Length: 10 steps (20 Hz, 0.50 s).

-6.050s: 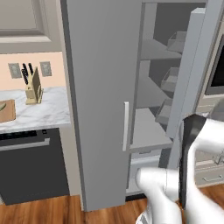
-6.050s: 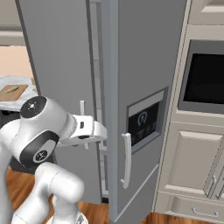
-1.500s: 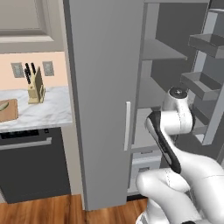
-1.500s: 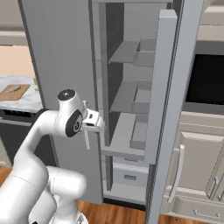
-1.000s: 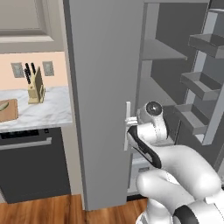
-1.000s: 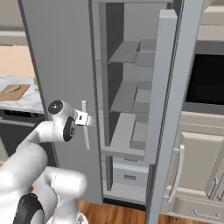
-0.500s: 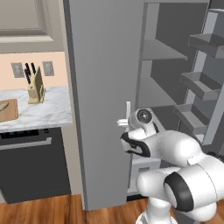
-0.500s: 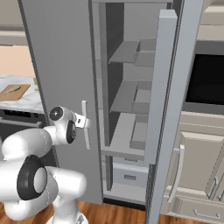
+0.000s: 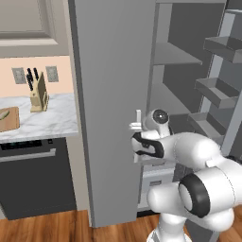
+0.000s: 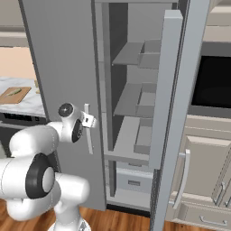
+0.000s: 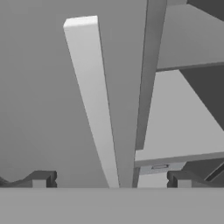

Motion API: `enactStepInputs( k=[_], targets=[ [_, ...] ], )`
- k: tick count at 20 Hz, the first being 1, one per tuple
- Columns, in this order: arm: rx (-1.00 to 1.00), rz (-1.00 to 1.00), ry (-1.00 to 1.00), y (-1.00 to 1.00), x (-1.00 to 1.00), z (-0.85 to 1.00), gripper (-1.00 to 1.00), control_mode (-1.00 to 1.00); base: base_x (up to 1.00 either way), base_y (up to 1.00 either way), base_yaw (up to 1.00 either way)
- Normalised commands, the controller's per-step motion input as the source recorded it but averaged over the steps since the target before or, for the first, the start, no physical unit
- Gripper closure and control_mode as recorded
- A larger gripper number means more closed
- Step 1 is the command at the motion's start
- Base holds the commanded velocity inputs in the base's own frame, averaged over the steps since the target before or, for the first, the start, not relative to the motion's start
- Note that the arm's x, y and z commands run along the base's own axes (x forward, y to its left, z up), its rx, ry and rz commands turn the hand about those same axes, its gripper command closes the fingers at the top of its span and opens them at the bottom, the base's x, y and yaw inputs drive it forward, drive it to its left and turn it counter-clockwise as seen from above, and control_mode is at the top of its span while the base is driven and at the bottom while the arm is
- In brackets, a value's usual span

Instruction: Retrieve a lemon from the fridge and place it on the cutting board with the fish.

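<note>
The claw [image 11: 111,179] is spread apart, one fingertip on each side of the slim, flat pale handle [image 11: 94,105] on the smooth grey fridge [image 9: 111,94] door.

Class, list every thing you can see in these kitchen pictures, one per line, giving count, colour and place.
fridge: one, grey, centre; right door swung open, left door shut
left door handle: one, pale, vertical, on the shut door's inner edge
fridge shelves: several, grey, inside the open side
door bins: several, grey, on the open door
cutting board: one, light brown, on the marble counter left of the fridge
fish: one, pale green, lying on the board
knife block: one, wooden with black handles, on the counter
oven: one, black, right of the fridge
tool: one, dark tips open on either side of the handle
</note>
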Motion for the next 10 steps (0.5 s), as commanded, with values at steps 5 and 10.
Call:
enactStepInputs(
  k=[5, 10],
  targets=[
    [-0.01, 0.00, 0.00, 0.01, 0.60, 0.00, -1.00, -1.00, 0.00, 0.00, 0.00],
    [-0.01, 0.00, -0.06, 0.14, 0.41, -0.03, -1.00, -1.00, 0.00, 0.00, 0.00]
  ],
)
